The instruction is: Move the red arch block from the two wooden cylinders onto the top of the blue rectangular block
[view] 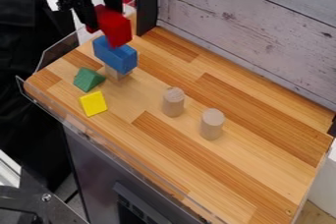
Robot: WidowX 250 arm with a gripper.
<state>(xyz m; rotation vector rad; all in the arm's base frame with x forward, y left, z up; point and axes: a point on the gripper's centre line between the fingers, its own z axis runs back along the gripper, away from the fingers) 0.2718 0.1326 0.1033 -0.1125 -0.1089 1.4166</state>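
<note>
Pincer (104, 18) at upper left, gripping red block (115, 28) directly over blue block (115, 55); contact between blocks unclear. Blue block rests on pale block (116, 72). Green wedge (88, 79) and yellow block (93, 103) lie nearby on worktop (263, 171). Two pale cylinders, one nearer centre (173, 102), the other (212, 124) farther right, upright, well apart from the stack

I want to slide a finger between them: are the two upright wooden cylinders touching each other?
Apart. The camera view shows a plain strip of tabletop between the left cylinder and the right cylinder, from their tops to their bases.
</note>
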